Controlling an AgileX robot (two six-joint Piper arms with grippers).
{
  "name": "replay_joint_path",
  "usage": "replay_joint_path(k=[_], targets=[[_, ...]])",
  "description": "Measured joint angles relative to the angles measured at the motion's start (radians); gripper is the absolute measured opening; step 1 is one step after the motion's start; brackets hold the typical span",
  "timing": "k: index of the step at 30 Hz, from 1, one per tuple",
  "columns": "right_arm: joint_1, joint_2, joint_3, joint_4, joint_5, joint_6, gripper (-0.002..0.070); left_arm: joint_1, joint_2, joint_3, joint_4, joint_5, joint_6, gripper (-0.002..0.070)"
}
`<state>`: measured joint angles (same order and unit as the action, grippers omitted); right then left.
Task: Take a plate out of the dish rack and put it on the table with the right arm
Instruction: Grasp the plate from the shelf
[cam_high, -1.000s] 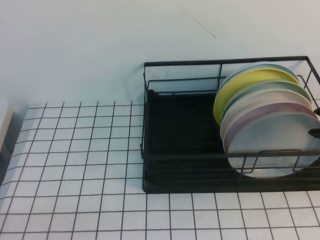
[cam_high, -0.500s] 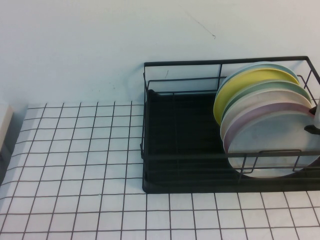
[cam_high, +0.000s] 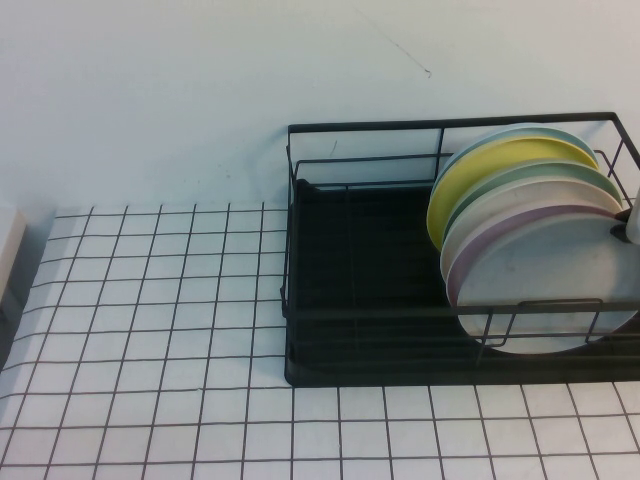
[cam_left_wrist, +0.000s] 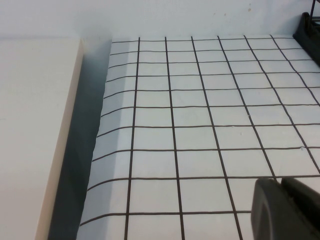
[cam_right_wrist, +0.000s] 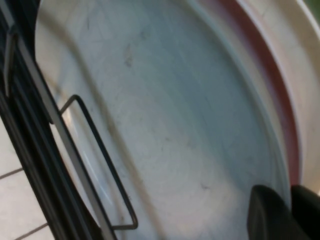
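Observation:
The black wire dish rack (cam_high: 400, 310) stands at the right on the white gridded table (cam_high: 150, 330). Several plates stand on edge at its right end. The front one is the pale grey-white plate (cam_high: 545, 285), which fills the right wrist view (cam_right_wrist: 165, 115). My right gripper (cam_high: 632, 228) shows only at the right edge, at the plate's upper right rim. In the right wrist view my right gripper (cam_right_wrist: 289, 194) has one black finger on the plate's face and one behind its rim, shut on it. My left gripper (cam_left_wrist: 281, 182) hangs shut and empty over the bare table (cam_left_wrist: 200, 125).
A pale pink plate (cam_high: 480, 235), greenish plates and a yellow plate (cam_high: 480, 175) stand behind the grey-white one. The rack's front wire rail (cam_right_wrist: 75, 150) crosses before the plate. A beige block (cam_left_wrist: 35, 130) lies past the table's left edge. A white wall rises behind.
My right gripper has moved up along the plate's right rim. The grey-white plate has shifted slightly upward in the rack. The left side is unchanged.

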<state>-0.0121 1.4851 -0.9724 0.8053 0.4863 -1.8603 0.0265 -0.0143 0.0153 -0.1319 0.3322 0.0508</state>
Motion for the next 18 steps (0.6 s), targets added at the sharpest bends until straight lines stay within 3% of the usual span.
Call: replay_joint_path(k=[6, 12, 18], targets=[[0.000, 0.000, 0.000, 0.023, 0.004, -0.017, 0.0059, 0.000, 0.000, 0.000, 0.000, 0.000, 0.000, -0.0003], [0.000, 0.000, 0.000, 0.039, 0.041, -0.019, 0.0158, 0.000, 0.000, 0.000, 0.000, 0.000, 0.000, -0.0003], [0.002, 0.000, 0.000, 0.046, 0.043, -0.019, 0.0181, 0.000, 0.000, 0.000, 0.000, 0.000, 0.000, -0.0003]])
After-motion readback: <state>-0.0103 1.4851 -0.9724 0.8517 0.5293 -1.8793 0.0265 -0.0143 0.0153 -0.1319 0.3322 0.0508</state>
